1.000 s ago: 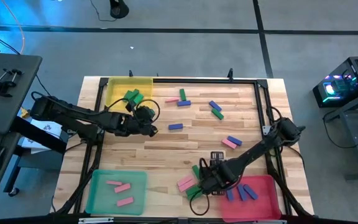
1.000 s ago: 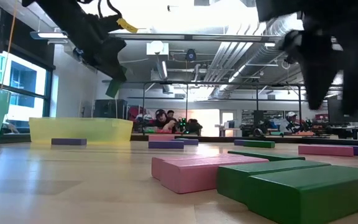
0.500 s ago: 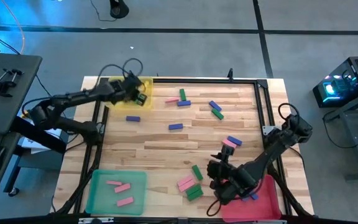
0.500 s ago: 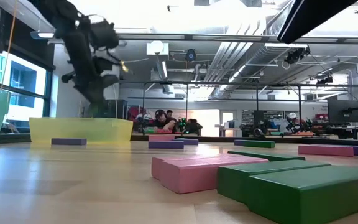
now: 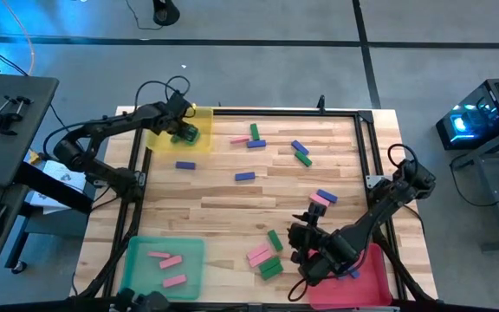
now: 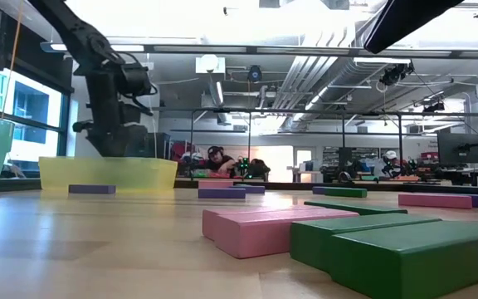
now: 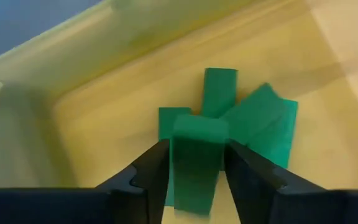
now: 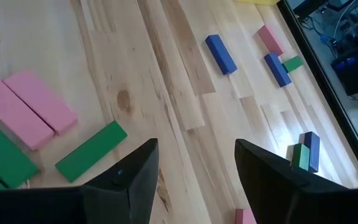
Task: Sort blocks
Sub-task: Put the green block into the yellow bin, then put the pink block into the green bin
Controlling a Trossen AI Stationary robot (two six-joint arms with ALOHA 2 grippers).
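Green block (image 7: 194, 158) between left gripper (image 7: 194, 171) fingers

Bright ceiling lights (image 6: 247, 21) glare above me. The green block (image 7: 194, 165) between my left fingers blurs; the yellow tray beyond is blurred too.

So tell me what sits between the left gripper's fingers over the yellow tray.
In the left wrist view, a green block stands between the left gripper's fingers, above other green blocks in the yellow tray.
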